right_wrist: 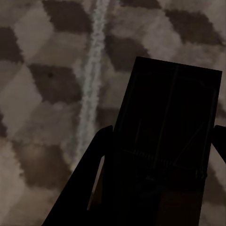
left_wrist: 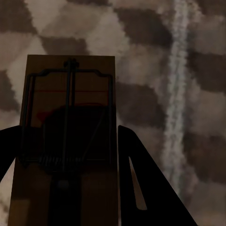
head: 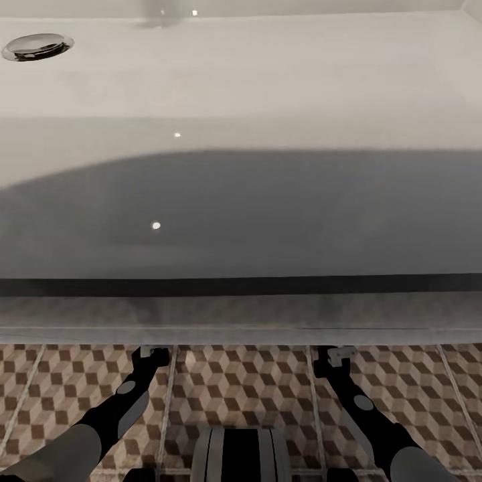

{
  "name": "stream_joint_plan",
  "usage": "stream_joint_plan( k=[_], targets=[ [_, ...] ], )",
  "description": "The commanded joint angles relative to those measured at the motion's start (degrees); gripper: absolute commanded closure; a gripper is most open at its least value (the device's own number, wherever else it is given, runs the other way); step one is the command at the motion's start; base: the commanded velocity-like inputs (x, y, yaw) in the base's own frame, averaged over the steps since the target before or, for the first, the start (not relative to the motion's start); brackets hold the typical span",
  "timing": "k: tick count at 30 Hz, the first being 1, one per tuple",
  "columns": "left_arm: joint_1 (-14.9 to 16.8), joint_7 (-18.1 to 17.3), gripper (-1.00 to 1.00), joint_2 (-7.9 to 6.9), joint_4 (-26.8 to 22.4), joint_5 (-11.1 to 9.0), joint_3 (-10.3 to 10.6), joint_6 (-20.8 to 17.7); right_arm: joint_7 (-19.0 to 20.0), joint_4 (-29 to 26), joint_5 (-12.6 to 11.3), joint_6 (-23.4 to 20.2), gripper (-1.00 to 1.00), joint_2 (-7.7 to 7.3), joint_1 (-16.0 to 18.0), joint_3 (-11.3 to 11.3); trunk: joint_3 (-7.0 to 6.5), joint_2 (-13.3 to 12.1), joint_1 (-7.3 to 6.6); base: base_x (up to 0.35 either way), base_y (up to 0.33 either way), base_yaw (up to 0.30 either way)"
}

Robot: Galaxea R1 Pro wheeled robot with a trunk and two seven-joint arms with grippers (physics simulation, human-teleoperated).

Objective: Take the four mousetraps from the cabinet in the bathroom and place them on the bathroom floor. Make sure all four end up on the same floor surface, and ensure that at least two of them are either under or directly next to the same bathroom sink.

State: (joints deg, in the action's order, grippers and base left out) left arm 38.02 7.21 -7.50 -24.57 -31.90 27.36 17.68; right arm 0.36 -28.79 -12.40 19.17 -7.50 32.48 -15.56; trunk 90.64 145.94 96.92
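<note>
A brown wooden mousetrap with a wire bail and a red mark sits between the fingers of my left gripper, which is shut on it just above the cube-patterned bathroom floor. A second mousetrap, dark in shadow, is held the same way in my shut right gripper. In the head view both arms reach down to the foot of the white sink. There the left gripper and right gripper meet the vanity's lower edge. The cabinet is out of view.
The sink's chrome drain lies at the far left of the basin. The vanity front overhangs the tiles right ahead of my arms. My base stands on the tiles between the arms.
</note>
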Motion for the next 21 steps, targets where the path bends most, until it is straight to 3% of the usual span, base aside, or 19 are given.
stream_joint_plan(
  k=[1,21],
  targets=[
    [0.03,0.62,1.00,-0.06,-0.04,-0.10,0.50,0.16,0.25,0.05,-0.70,0.26,1.00,-0.06,0.04,-0.35,0.03,0.01,-0.01,0.000,0.000,0.000],
    [0.03,0.54,1.00,-0.06,-0.04,-0.03,0.72,0.21,0.25,0.05,-0.70,0.26,1.00,-0.06,0.04,-0.35,0.03,0.01,-0.01,0.000,0.000,0.000]
  ],
)
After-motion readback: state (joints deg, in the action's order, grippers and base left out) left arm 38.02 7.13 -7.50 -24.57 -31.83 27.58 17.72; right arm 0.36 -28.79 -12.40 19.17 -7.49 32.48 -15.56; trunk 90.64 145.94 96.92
